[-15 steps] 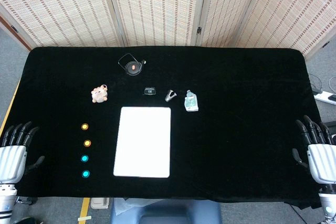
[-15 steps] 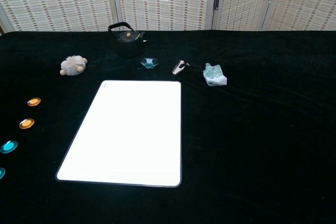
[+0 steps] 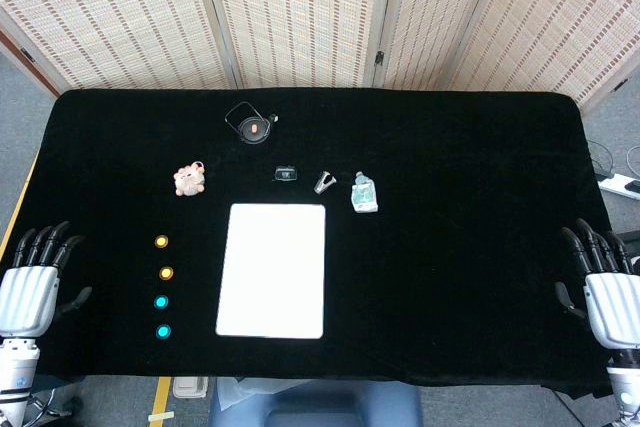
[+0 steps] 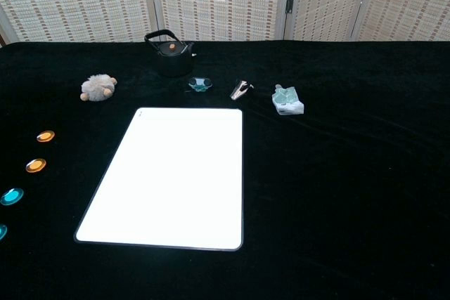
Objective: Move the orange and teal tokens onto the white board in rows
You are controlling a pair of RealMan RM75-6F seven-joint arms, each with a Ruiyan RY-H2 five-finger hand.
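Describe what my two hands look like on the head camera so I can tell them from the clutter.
Both the left hand and the right hand have slim black fingers on a pale silver-grey ribbed palm shell, with a black thumb at the inner side. Below each, a light grey wrist section continues out of frame. No markings are legible.

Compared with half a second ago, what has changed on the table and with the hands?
Only the left hand moved: it shifted slightly forward and inward, nearer the tokens, holding nothing. The right hand, the white board, and the two orange tokens and two teal tokens stayed in place.
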